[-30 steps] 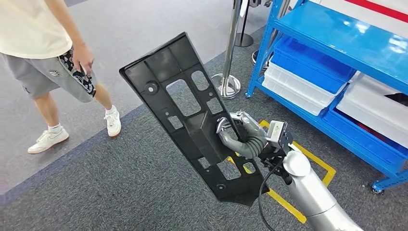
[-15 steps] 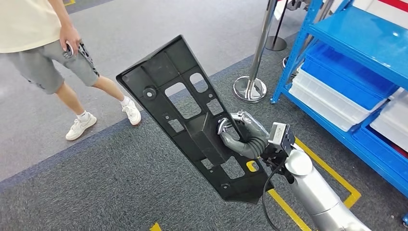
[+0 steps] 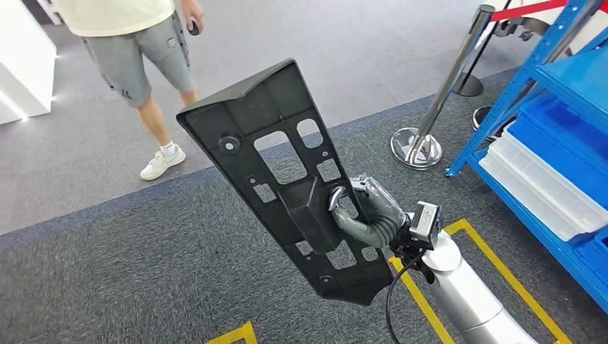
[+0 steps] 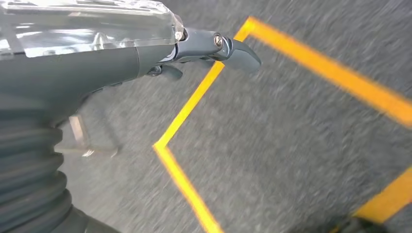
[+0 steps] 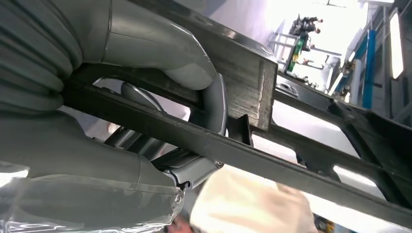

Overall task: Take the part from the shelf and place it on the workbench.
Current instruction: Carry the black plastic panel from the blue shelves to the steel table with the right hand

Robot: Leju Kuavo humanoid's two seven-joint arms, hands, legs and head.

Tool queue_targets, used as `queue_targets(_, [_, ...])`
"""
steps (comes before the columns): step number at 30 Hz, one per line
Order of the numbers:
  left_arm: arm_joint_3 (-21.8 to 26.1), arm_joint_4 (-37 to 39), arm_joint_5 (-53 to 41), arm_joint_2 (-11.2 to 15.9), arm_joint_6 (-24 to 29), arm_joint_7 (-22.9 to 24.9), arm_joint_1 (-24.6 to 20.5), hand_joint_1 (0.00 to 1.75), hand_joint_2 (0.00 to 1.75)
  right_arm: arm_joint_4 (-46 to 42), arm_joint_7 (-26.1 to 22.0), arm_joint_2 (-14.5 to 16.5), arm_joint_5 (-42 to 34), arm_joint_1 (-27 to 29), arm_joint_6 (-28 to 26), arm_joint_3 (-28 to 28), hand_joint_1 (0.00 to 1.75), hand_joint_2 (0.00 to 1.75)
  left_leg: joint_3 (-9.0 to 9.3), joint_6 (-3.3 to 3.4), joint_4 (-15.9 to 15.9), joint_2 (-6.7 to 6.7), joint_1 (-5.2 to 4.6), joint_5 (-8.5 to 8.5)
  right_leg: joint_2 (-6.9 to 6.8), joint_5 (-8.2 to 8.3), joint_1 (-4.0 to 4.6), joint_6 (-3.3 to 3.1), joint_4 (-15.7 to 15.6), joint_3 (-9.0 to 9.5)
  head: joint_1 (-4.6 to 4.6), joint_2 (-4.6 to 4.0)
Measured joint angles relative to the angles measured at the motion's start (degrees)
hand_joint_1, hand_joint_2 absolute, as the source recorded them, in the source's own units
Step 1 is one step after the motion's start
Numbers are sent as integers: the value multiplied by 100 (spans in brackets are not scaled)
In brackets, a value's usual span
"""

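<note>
- Black, a long flat plastic part [image 3: 287, 179] with cut-out windows is held above the grey carpet [image 3: 143, 272], gripped by the right hand [image 3: 366, 211] through an opening.
- Nothing is held by the left hand [image 4: 145, 53], fingers apart.

Colour rundown from my end: the part [image 3: 287, 179] is flat matte black all over, cutouts and all. My right hand [image 3: 366, 211] is grey with darker fingers, on a shiny silver arm [image 3: 466, 297]. The left hand [image 4: 73, 63] is dark grey under a clear glossy cover. The carpet [image 3: 143, 265] is speckled dark grey with yellow tape lines [image 3: 495, 258], and paler grey further out. The shelf [image 3: 566, 86] is bright blue with blue and white bins [image 3: 545, 186]. The person [image 3: 136, 43] wears a cream shirt, grey shorts and white sneakers. The stanchion [image 3: 437, 107] is chrome.
</note>
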Motion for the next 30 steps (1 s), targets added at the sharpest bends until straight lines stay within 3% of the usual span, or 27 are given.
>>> queue_targets(1, [-70, 1, -141, -17, 34, -112, 20, 0, 175, 30, -7, 0, 12, 33, -89, 2, 175, 175, -7, -5, 18, -99, 4, -4, 11, 93, -15, 10, 13, -32, 0, 0])
queue_targets(2, [-157, 1, -270, -37, 37, -141, 35, 0, 175, 42, -17, 0, 27, 72, -194, 1, 175, 175, -10, -18, 46, -199, 13, -13, 31, 283, -32, 19, -183, 36, 0, 0])
queue_targets(4, [-314, 1, -424, -64, -33, -24, 61, 0, 175, -10, -50, 5, 68, 204, -377, -18, 175, 175, -30, -73, 127, -378, 32, -51, 199, 684, -65, 31, -879, 326, 1, 0])
queue_targets(5, [-358, 1, -440, -63, -82, 48, 72, 0, 175, -65, -66, 15, 85, 290, -427, -39, 175, 175, -65, -109, 173, -449, 38, -68, 301, 773, -76, 30, -1148, 435, 1, 0])
queue_targets(7, [-406, 1, -438, -48, -162, 126, 113, 0, 175, -178, -87, 33, 116, 454, -462, -83, 175, 175, -149, -185, 219, -560, 53, -69, 410, 755, -58, 8, -1325, 489, 0, 0])
queue_targets(9, [-438, 1, -375, -12, -288, 245, 159, 0, 175, -283, -90, 32, 147, 558, -496, -115, 175, 175, -196, -249, 217, -626, 70, -58, 309, 760, -59, -53, -1356, 494, 0, 0])
queue_targets(11, [-446, 2, -264, 32, -462, 496, 175, 0, 175, -419, -82, -4, 205, 652, -559, -165, 175, 175, -298, -302, 429, -380, 52, -196, 169, 766, -74, -135, -1394, 532, -1, 0])
queue_targets(13, [-444, 2, -202, 79, -582, 755, 169, 0, 175, -578, -40, -46, 277, 761, -602, -260, 175, 175, -612, -347, 1092, 0, 45, -541, 11, 754, -40, -193, -1411, 553, -3, 0])
queue_targets(15, [-442, 1, -198, 110, -634, 897, 171, 0, 175, -699, 42, -57, 339, 836, -611, -376, 175, 175, -942, -367, 1749, 134, 60, -790, -142, 741, 1, -212, -1409, 555, -3, 0])
queue_targets(16, [-442, 1, -200, 114, -642, 931, 178, 0, 175, -743, 77, -57, 361, 866, -614, -442, 175, 175, -977, -363, 1822, 151, 62, -765, -211, 734, 13, -213, -1409, 559, -3, 0])
queue_targets(17, [-441, 1, -201, 114, -648, 948, 185, 0, 175, -780, 96, -57, 369, 901, -616, -518, 175, 175, -888, -348, 1656, 169, 61, -632, -278, 725, 23, -210, -1408, 568, -3, 0])
queue_targets(20, [-441, 2, -259, 90, -697, 1058, 188, 0, 175, -831, 106, -57, 291, 1007, -560, -782, 175, 175, -289, -227, 523, 424, 0, -152, -451, 686, 48, -172, -1412, 618, -3, 0])
queue_targets(22, [-447, 3, -331, 43, -745, 1200, 192, 0, 175, -778, 113, -57, 227, 1032, -468, -901, 175, 175, -161, -141, 237, 527, -68, -109, -528, 680, 57, -123, -1424, 630, -3, 0])
queue_targets(24, [-454, 3, -368, -2, -768, 1295, 207, 0, 175, -701, 136, -57, 211, 1041, -409, -956, 175, 175, -160, -78, 184, 424, -78, -76, -590, 677, 53, -61, -1454, 650, -3, 0])
queue_targets(25, [-455, 3, -376, -28, -773, 1317, 214, 0, 175, -670, 151, -51, 215, 1045, -398, -970, 175, 175, -133, -48, 130, 369, -68, -52, -531, 649, 43, -33, -1437, 657, -3, 0])
queue_targets(27, [-458, 3, -380, -69, -780, 1330, 211, 0, 175, -630, 174, -27, 223, 1052, -399, -1004, 175, 175, -68, 17, 31, 263, -38, 3, -249, 439, 27, 1, -1113, 520, -2, 0])
queue_targets(28, [-461, 3, -380, -87, -785, 1332, 205, 0, 175, -610, 183, -9, 226, 1062, -400, -1024, 175, 175, -63, 33, 18, 205, -40, 15, -89, 276, 20, 5, -780, 357, -1, 0])
queue_targets(30, [-463, 3, -381, -103, -793, 1333, 194, 0, 175, -568, 197, 24, 230, 1102, -403, -1054, 175, 175, -67, 47, 27, 69, -40, 18, 34, 31, 21, 16, -73, -30, -1, 0])
